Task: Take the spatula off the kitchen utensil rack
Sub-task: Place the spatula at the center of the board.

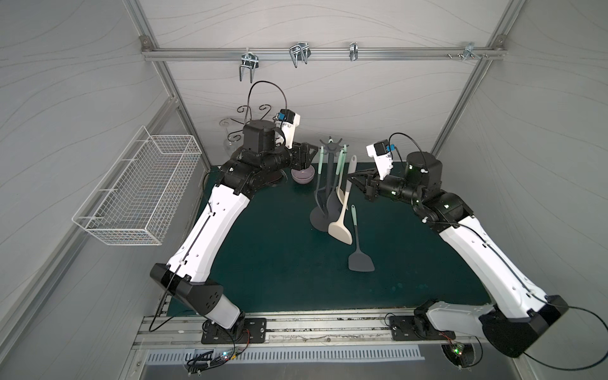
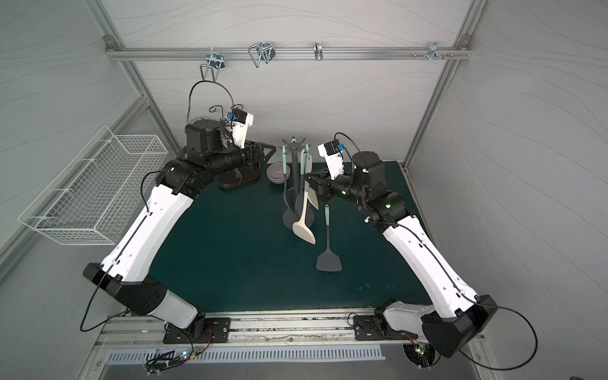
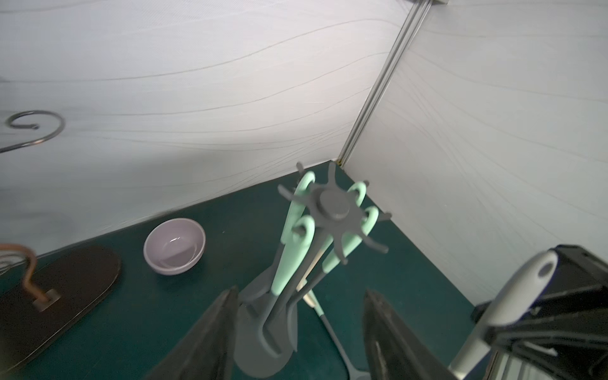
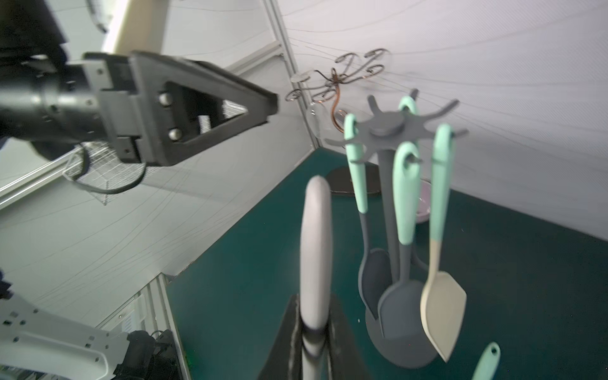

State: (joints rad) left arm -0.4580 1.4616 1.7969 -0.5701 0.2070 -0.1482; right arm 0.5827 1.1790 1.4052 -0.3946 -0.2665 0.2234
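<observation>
The kitchen utensil rack (image 1: 330, 184) is a dark grey stand on the green mat, with mint-handled utensils hanging from its star crown (image 4: 385, 126). My right gripper (image 4: 315, 297) is shut on the pale grey handle of a spatula (image 1: 340, 228) with a cream head. That handle (image 4: 316, 243) stands clear of the hooks, just beside the rack on the right. My left gripper (image 3: 301, 329) is open on the rack's left side at crown height, with nothing between its fingers. In both top views the grippers (image 2: 268, 151) (image 2: 311, 179) flank the rack (image 2: 293, 184).
A mint-handled grey spatula (image 1: 360, 260) lies on the mat in front of the rack. A lilac bowl (image 1: 302, 176) and a bronze scrolled stand with an oval base (image 2: 238, 179) sit behind my left arm. A white wire basket (image 1: 138, 190) hangs on the left wall.
</observation>
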